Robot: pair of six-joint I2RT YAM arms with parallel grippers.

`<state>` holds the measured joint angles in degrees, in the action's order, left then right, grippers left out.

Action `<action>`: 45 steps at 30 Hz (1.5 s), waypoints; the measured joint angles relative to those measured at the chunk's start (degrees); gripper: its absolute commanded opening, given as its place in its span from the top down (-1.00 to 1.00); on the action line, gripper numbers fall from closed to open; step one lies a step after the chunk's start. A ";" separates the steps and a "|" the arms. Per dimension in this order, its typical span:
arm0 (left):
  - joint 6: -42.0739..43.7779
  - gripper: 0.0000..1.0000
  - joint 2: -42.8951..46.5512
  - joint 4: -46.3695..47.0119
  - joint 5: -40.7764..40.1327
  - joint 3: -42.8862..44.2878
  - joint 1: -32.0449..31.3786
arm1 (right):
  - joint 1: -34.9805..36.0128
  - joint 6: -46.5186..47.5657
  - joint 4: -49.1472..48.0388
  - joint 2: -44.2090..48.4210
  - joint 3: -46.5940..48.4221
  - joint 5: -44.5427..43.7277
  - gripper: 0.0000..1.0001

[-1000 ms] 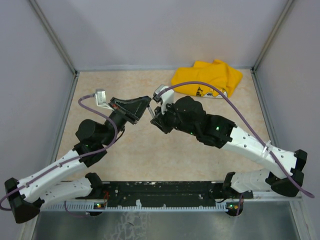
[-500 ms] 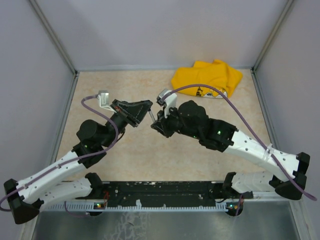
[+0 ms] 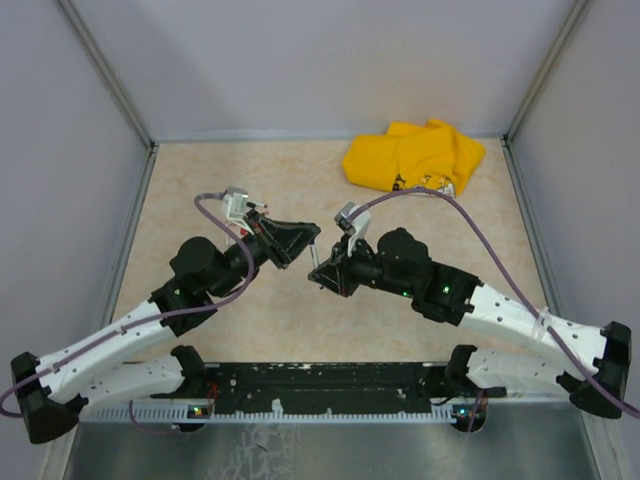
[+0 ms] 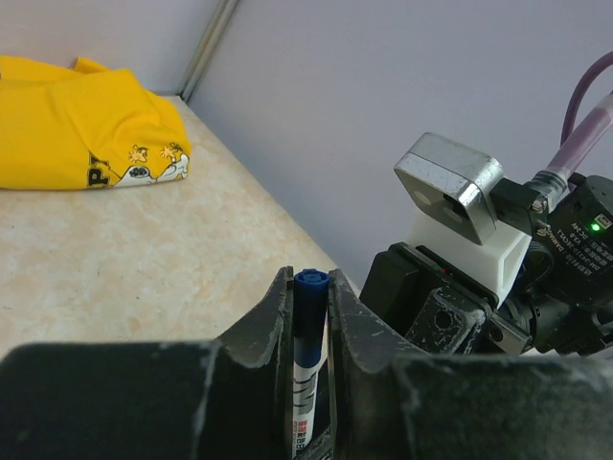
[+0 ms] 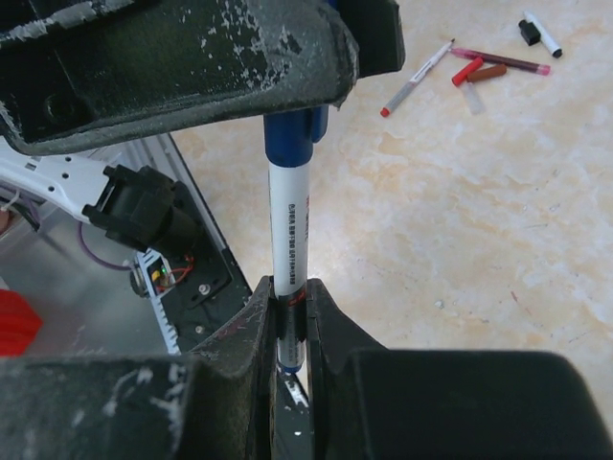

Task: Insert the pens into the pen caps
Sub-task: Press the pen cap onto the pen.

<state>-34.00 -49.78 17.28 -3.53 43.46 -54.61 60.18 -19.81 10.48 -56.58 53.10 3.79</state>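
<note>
- White barrel with blue at each end: blue pen, held in the air above the desk, bridging the gap between the two arms near the middle.
- Upper blue end gripped by the left end effector; narrow, with dark fingers pressed to either side and the round blue tip showing between the fingertips.
- Lower end clamped by the right end effector; also narrow, closed on the barrel where the red print runs out.
- How far the upper blue part sits on the barrel: its lower edge shows below the left fingers, where it meets the white.
- Lying loose on the desk, well apart from the held pen and seen clearly only from the right wrist:
  - red-tipped pen, thin and slanted;
  - red cap just beside its far end, with a brown cap touching or nearly touching it;
  - thin reddish pen just behind those two caps;
  - white pen with a black end, farthest out.
- Yellow cloth, crumpled in the far right corner of the desk, some printed figures along its edge.
- Silver-faced camera on a white mount, on the right wrist, facing the left one.
- Purple cable arching over the right arm.
- Grey walls around the beige desk.
</note>
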 measured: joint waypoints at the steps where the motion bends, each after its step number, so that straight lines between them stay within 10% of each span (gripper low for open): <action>1: 0.09 0.72 -0.15 -0.39 0.35 0.11 -0.02 | -0.09 -0.76 -0.74 0.33 -0.87 0.33 1.00; 13: 0.57 0.64 -0.94 -4.76 3.61 0.70 -0.59 | -0.37 -7.65 -9.22 4.48 -10.16 4.11 1.00; 30: -0.07 -0.11 -2.49 -10.23 7.63 0.63 -1.81 | -1.11 -10.34 -15.45 7.43 -12.98 1.51 1.00; 45: -0.22 -0.25 0.37 -18.32 1.73 0.26 -1.88 | -1.55 -13.35 5.25 4.68 -10.86 -17.68 1.00</action>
<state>-34.22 -49.41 -1.04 -1.80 43.72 -56.49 58.63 -33.17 15.73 -51.90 42.24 -13.89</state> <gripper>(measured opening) 0.627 0.106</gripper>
